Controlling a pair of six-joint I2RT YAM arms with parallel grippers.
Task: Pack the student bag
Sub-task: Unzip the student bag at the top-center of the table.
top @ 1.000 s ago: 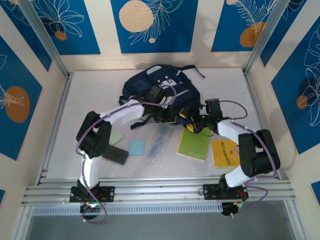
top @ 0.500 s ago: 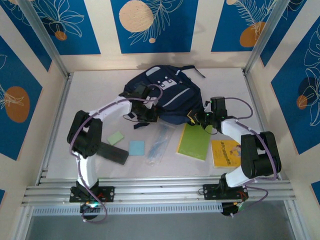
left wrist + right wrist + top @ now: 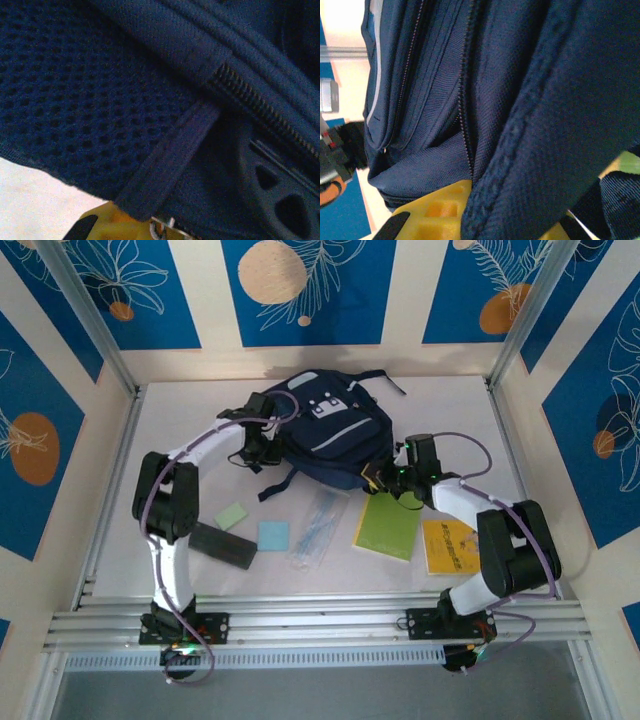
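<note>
**Top external view.** The student bag (image 3: 330,430) lies flat at the far middle of the worktop (image 3: 180,440). The left gripper (image 3: 256,445) is at the bag's left edge and the right gripper (image 3: 376,478) is at its near right corner. The green notebook (image 3: 388,525) lies just beside that corner. The step appears to be tensioning the bag between both arms to expose an opening. Draw the arms apart evenly and stay low. Do not drag fabric over the notebook.

**Left wrist view.** The fingers (image 3: 112,225) are closed on the bag below the mesh panel (image 3: 75,95). A webbing tab (image 3: 170,155) runs down into them, beside the zip teeth (image 3: 260,110). Pull along the teeth, not across them.

**Right wrist view.** Here the fingers (image 3: 437,207) clamp a padded fold (image 3: 535,140) next to a zip line (image 3: 467,100). The depth of the bite cannot be judged, so load it gradually.
</note>
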